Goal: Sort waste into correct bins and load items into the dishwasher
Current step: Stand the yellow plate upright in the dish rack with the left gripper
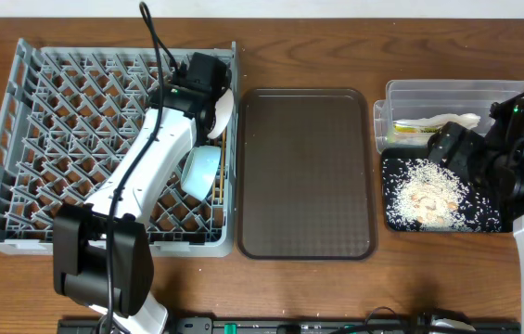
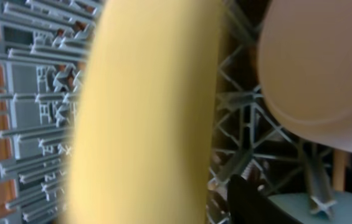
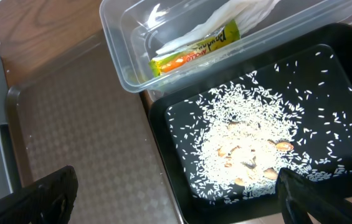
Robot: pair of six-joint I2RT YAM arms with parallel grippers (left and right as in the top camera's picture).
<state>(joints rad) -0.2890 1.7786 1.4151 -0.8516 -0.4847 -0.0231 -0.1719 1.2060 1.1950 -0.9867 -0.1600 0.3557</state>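
– Grey rack [image 1: 30, 139], overhead: L gripper [image 1: 208, 85] is seen over its right edge, just beside the white bowl [image 1: 225, 109]. The light blue bowl [image 1: 201, 170] is racked nearer the arm's base. The plate isn't seen here, prob. hidden under the wrist.
– L wrist view?
– Yellow plate [image 2: 144, 112] is shown edge-on, v. close and blurred, its long axis running top to bottom, pegs behind. One dark fingertip [image 2: 250, 199] is made out to its right. It's being let go.
– R wrist?
– R gripper [image 3: 176, 202] is spread wide, nothing held, over the black tray [image 3: 350, 62] w/ rice crumbs [image 3: 244, 143]. Wrapper [image 3: 194, 53] and napkin [image 3: 238, 15] are lodged in the clear tub [image 3: 116, 56]. That arm is well apart from the rack, so the plate's slotting is judged to fall to L.
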